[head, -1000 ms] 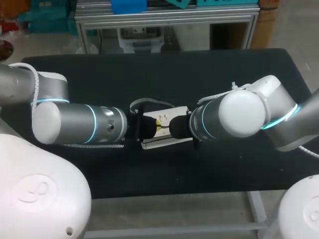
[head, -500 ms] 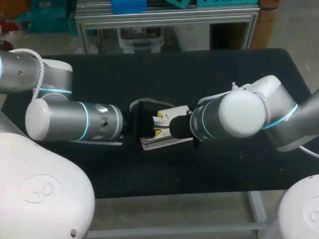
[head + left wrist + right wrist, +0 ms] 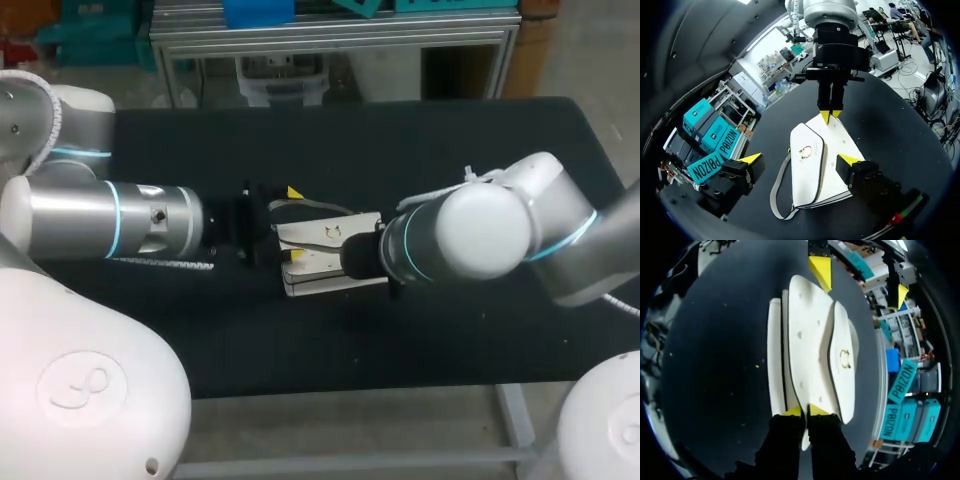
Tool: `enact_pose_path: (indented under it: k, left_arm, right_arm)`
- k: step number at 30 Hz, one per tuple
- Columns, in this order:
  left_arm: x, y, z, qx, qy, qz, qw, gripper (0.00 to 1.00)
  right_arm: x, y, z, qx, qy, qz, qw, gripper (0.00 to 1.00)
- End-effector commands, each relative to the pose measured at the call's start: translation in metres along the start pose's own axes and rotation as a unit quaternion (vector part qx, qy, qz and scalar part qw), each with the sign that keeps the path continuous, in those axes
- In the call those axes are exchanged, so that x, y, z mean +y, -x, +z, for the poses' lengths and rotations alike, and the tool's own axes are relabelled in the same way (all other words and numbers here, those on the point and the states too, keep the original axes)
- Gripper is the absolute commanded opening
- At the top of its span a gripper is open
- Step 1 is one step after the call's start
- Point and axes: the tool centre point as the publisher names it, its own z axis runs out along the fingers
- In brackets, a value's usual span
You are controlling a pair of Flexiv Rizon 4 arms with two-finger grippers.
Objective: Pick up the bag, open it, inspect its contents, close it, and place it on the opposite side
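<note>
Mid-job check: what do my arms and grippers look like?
Both arms, left arm and right arm, are silver-grey cylinders with white joints, glowing cyan rings and white braided cables. The left gripper and right gripper are black with bright yellow fingertips.

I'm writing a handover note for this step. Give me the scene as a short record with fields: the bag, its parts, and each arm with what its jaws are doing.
bag: white, lying flat mid-table
clasp: gold, on the flap, facing up
strap: grey, loose on the table at the bag's end nearest the left arm
left arm: jaws open at the bag's strap end; not touching the bag
right arm: jaws shut on the bag's opposite edge
bag open or closed: cannot tell
</note>
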Motion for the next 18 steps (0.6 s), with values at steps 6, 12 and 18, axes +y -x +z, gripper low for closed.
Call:
enact_pose_path:
  k: [6,12,18]
  left_arm:
    - [0.005,0.016,-0.001,0.036,0.007,-0.045,0.998,1.00]
    - [0.003,0.020,-0.007,0.041,0.015,-0.059,0.997,1.00]
    - [0.004,0.024,-0.015,0.052,0.033,-0.084,0.995,1.00]
  right_arm:
    - [0.006,-0.011,-0.010,-0.172,-0.019,0.003,0.985,0.17]
    - [0.005,-0.009,-0.023,-0.173,-0.011,0.019,0.985,1.00]
    - [0.000,0.005,-0.046,-0.148,0.023,0.032,0.988,1.00]
